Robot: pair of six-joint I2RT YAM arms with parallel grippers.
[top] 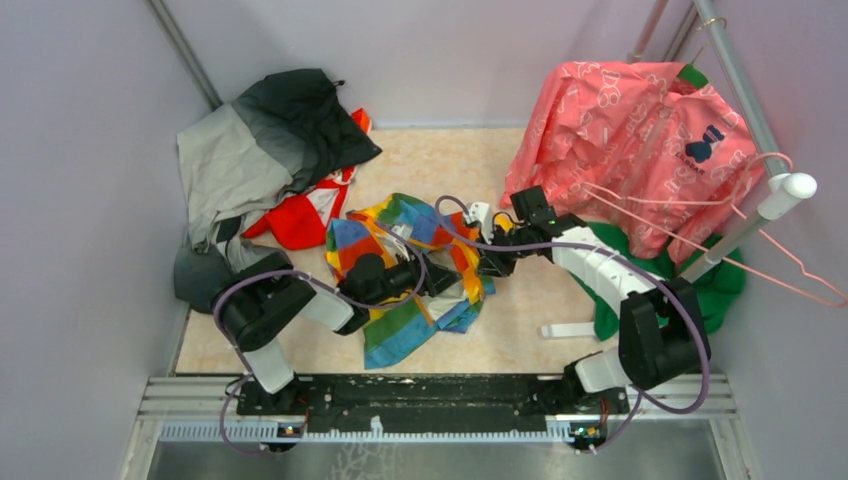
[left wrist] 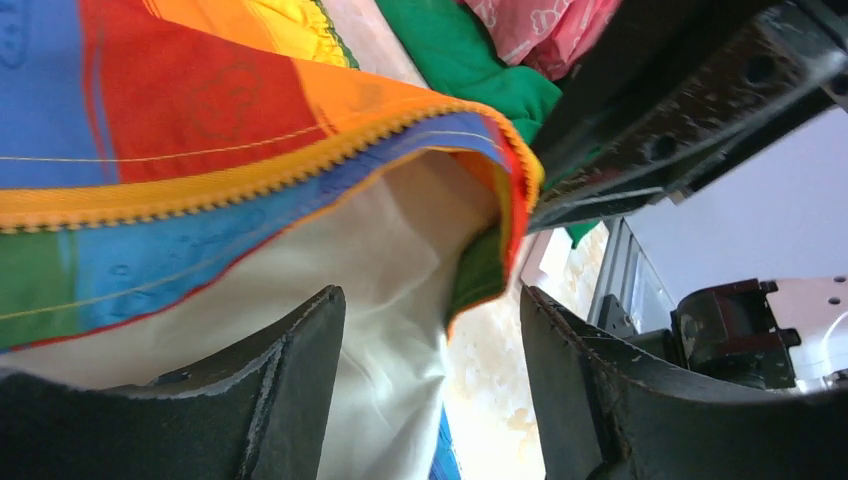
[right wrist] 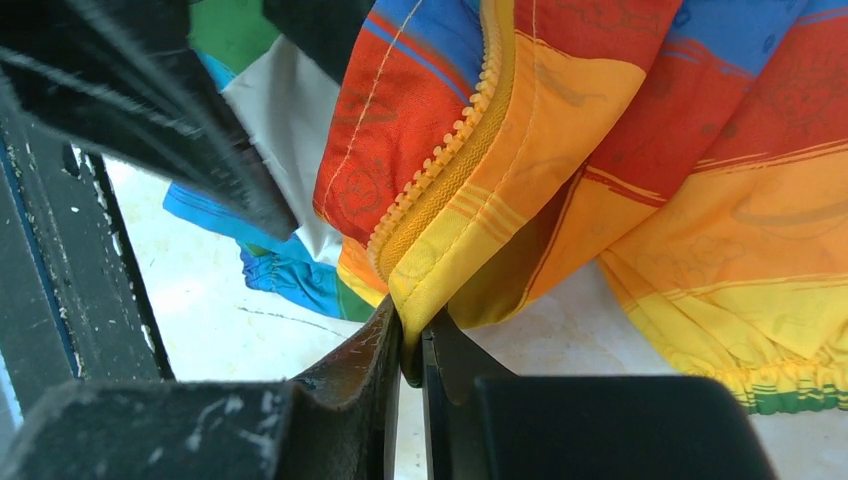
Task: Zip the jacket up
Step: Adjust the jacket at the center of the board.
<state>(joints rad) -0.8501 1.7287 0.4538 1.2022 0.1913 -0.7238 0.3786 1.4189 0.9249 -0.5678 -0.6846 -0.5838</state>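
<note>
The rainbow-striped jacket lies crumpled mid-table, between both arms. My left gripper rests over its middle. In the left wrist view this gripper is open, its jaws wide apart, with the pale lining and the orange zipper edge just above them. My right gripper is at the jacket's right side. In the right wrist view it is shut on the jacket's yellow front edge, right below the orange zipper teeth. The zipper slider is not in view.
A grey-and-black jacket and a red garment lie at the back left. A pink patterned garment hangs on a rail at the right, above green cloth. A pink wire hanger sticks out.
</note>
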